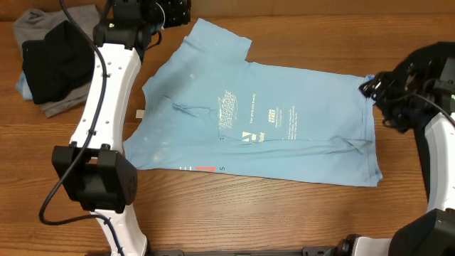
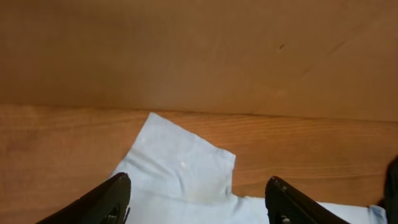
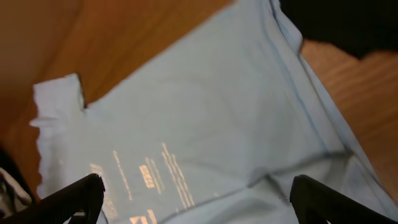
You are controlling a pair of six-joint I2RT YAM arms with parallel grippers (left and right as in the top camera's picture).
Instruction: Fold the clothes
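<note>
So the light blue T-shirt (image 1: 270, 121) is spread flat on the desk (image 1: 284, 213), print side up, between the two arms. The left claw (image 2: 198, 183) is spread wide with nothing in it. In its wrist cam one sleeve (image 2: 180, 155) lies on the wood right in front of the claw, lined up with the gap between the fingers (image 2: 106, 202). The right claw (image 3: 198, 182) is wide apart too and not holding anything. It hangs over the hem end of the shirt, with blue fabric filling most of what's under it, though I can't tell if it's touching the cloth. Out past the left claw, not far from the blue shirt, there's a heap of a black shirt (image 1: 53, 60) on top of grey clothes (image 1: 60, 107).
</note>
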